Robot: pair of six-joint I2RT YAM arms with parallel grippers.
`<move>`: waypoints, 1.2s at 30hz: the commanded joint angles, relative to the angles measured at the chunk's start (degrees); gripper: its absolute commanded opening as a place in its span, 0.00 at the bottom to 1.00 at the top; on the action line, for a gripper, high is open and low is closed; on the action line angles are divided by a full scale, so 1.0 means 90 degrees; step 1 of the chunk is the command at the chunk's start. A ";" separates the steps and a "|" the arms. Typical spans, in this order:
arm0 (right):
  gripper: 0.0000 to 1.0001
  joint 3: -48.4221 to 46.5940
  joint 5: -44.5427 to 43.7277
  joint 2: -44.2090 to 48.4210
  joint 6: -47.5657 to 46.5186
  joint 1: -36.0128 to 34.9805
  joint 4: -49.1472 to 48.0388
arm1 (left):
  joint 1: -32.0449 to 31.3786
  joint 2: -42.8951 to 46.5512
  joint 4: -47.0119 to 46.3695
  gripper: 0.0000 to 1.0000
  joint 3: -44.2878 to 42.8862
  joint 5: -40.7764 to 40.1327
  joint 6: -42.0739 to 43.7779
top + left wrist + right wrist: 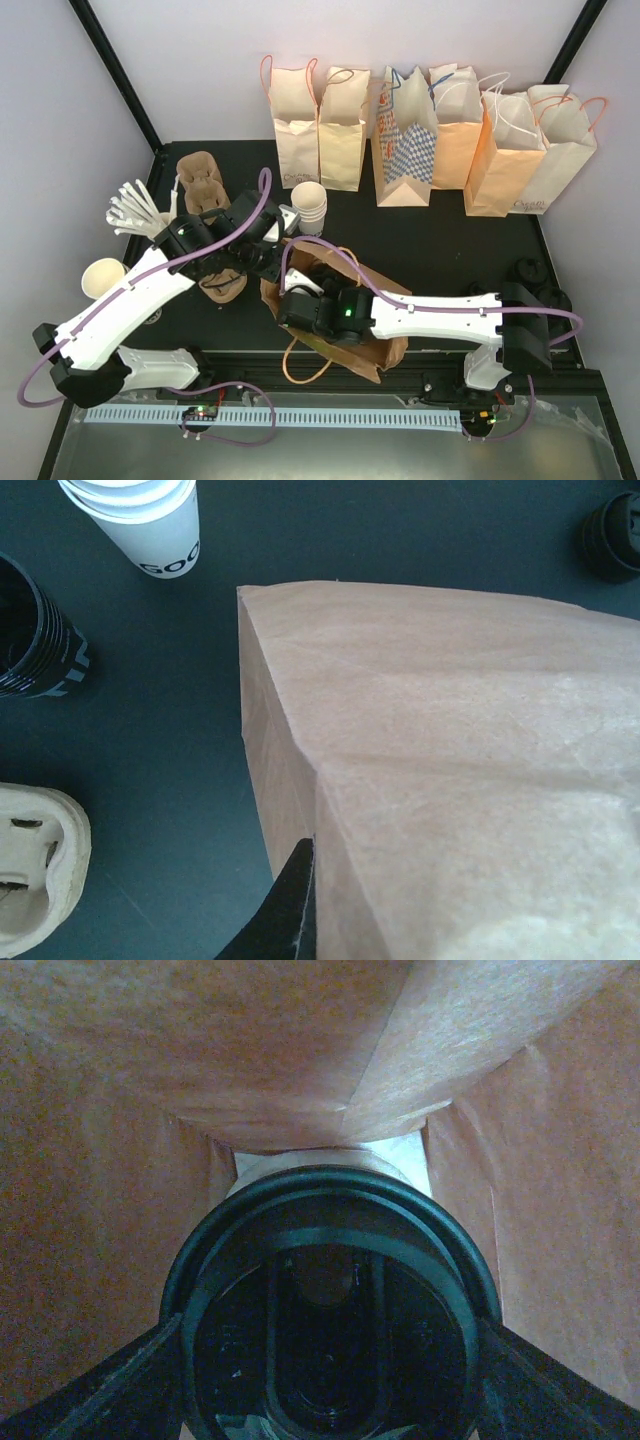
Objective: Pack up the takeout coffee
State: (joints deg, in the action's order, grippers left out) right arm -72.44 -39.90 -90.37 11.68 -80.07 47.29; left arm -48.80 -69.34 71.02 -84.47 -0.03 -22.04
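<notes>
Paper walls close around the takeout coffee [325, 1310], which sits deep inside the brown bag [390, 350] standing at the middle of the table's front edge. The right hand [300, 288] is in the bag's mouth. Its 2 fingers [120, 1390] press against opposite sides of the black lid, clamped on the cup. The lid faces the wrist camera, and a strip of white cup wall shows beyond it, toward the bag's folded bottom.

The left hand [268, 250] is at the bag's upper left corner, pinched together on the paper. Only 1 black finger [295, 900] shows in its wrist view, against the bag's side wall, and the other is hidden by the paper.

A stack of white cups [310, 205] stands just beyond the bag, and a cardboard cup carrier [205, 185] lies further left.
</notes>
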 commanded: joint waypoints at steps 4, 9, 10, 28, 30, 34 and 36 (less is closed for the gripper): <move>0.41 -0.0125 -0.0539 -0.0272 -0.0055 -0.0022 -0.0124 | -0.0040 0.0305 -0.0153 0.02 0.0068 0.0169 -0.0040; 0.41 0.0058 -0.0295 -0.0153 -0.0090 0.0072 -0.0315 | -0.0037 0.0360 -0.0157 0.02 0.0126 0.0188 -0.0077; 0.41 0.0099 -0.0236 -0.0134 -0.0112 0.0095 -0.0341 | -0.0037 0.0361 -0.0157 0.02 0.0132 0.0189 -0.0075; 0.39 -0.0195 0.0134 -0.0525 0.0506 0.0398 0.0770 | -0.0040 0.0330 -0.0242 0.02 0.0091 0.0273 -0.0150; 0.39 -0.0202 0.0292 -0.0544 0.0516 0.0515 0.0790 | -0.0037 0.0330 -0.0252 0.02 0.0088 0.0293 -0.0164; 0.39 -0.0159 0.0527 -0.0562 0.0515 0.0703 0.0787 | -0.0037 0.0315 -0.0274 0.01 0.0070 0.0303 -0.0184; 0.39 -0.0109 0.0567 -0.0602 0.0468 0.0770 0.0755 | -0.0037 0.0286 -0.0281 0.02 0.0012 0.0335 -0.0199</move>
State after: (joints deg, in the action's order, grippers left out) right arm -74.35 -37.19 -93.01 14.35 -76.38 50.33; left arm -48.45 -67.53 70.19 -82.35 -0.71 -22.96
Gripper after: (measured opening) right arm 0.731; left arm 0.021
